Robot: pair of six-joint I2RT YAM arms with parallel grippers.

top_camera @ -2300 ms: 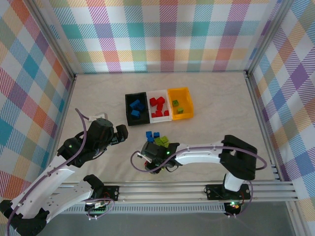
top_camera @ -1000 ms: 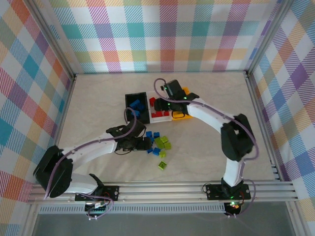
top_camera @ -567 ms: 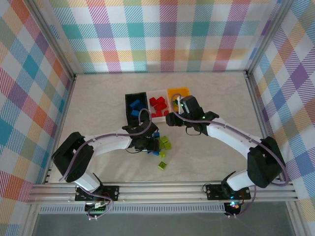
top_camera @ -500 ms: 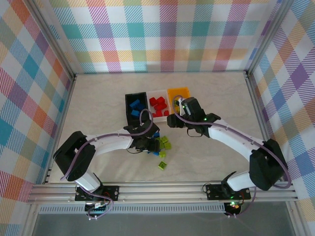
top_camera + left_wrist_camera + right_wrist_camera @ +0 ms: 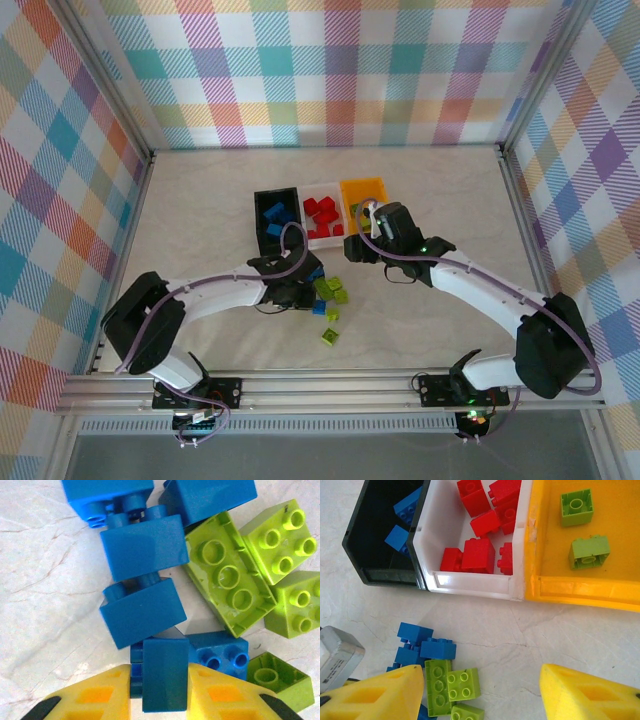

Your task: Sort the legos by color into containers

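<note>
My left gripper [image 5: 160, 692] is shut on a blue lego [image 5: 165, 675] at the near edge of the loose pile on the table. Other blue legos [image 5: 142, 547] and lime green legos [image 5: 227, 580] lie just beyond it. In the top view the left gripper [image 5: 303, 292] is down at the pile [image 5: 328, 290]. My right gripper [image 5: 480, 695] hangs open over bare table in front of the containers, holding nothing. The black container [image 5: 375, 545] holds blue legos, the white container [image 5: 470, 582] red ones, the orange-yellow container [image 5: 620, 530] two green ones.
The three containers [image 5: 268, 237] stand side by side at the table's middle. One green lego [image 5: 330, 336] lies apart, nearer the arm bases. Both arms reach inward, the left gripper down at the pile and the right one in front of the containers. Plaid walls enclose the table.
My left gripper has closed on the blue lego at the pile. The right arm has moved from the pile to in front of the containers, its gripper now open wider.
</note>
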